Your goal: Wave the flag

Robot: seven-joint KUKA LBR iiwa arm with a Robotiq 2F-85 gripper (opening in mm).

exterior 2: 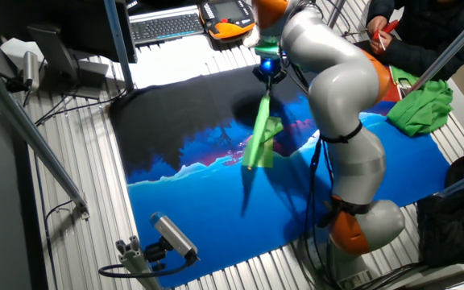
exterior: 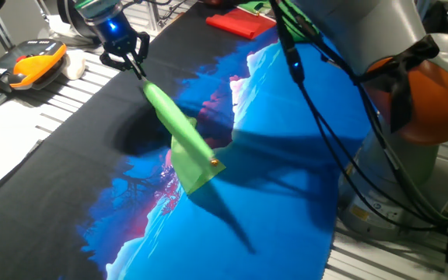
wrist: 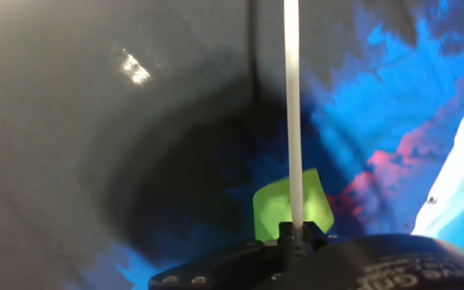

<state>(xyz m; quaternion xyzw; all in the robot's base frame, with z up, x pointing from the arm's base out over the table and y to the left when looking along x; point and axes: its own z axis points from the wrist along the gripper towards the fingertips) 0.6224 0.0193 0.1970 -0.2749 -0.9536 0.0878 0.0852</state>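
The flag is lime-green fabric on a slim white stick, with a tiny gold knob at its low end. My gripper is shut on the upper end of the stick and holds the flag in the air, slanting down over the blue and black mat. In the other fixed view the flag hangs below the gripper. In the hand view the white stick runs straight up from the closed gripper, with green fabric behind it.
A red folded cloth lies at the mat's far edge. A bunched darker-green cloth sits at the mat's right side. A keyboard and an orange pendant lie beyond the mat. My arm's base stands on the mat's near side.
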